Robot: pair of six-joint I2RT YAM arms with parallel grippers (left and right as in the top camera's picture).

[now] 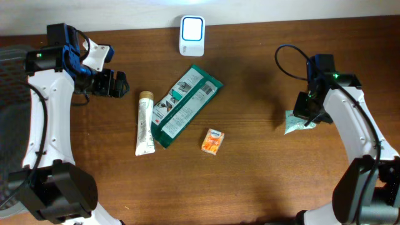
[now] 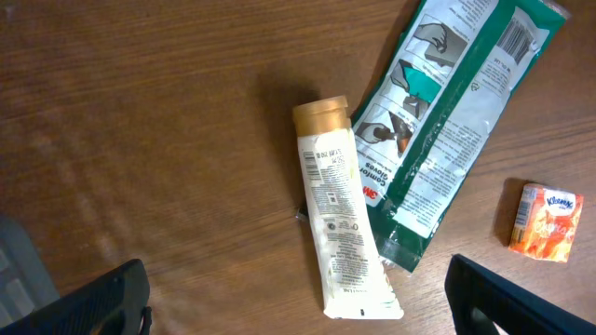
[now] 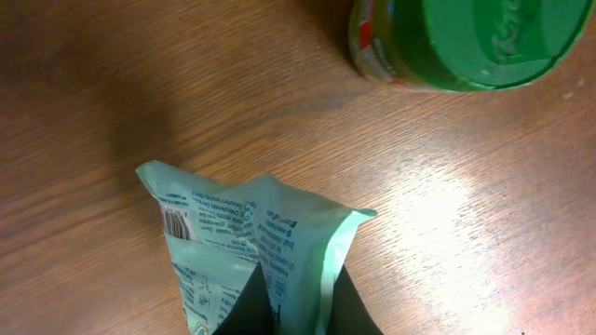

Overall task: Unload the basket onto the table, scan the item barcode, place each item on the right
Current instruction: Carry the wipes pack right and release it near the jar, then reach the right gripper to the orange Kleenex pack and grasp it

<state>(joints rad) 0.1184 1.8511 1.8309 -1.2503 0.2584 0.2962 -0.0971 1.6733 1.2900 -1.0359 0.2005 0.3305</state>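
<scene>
**Right arm has the packet, scanner well across the table**

My right gripper is clamped shut on a pale green packet. Its two dark fingers pinch the near end, and the rest fans away from the wrist camera. A small barcode shows on the packet's left flap. From overhead the packet sits at the right side of the table, under the right wrist. I cannot tell whether it is clear of the wood. A jar with a green lid stands just beyond it, not touching.

The white scanner is at the table's far edge, well apart from the packet.

My left gripper hangs wide open and empty at the left. Beside it lie a cream tube, a long green package touching the tube, and a small orange tissue pack.
</scene>
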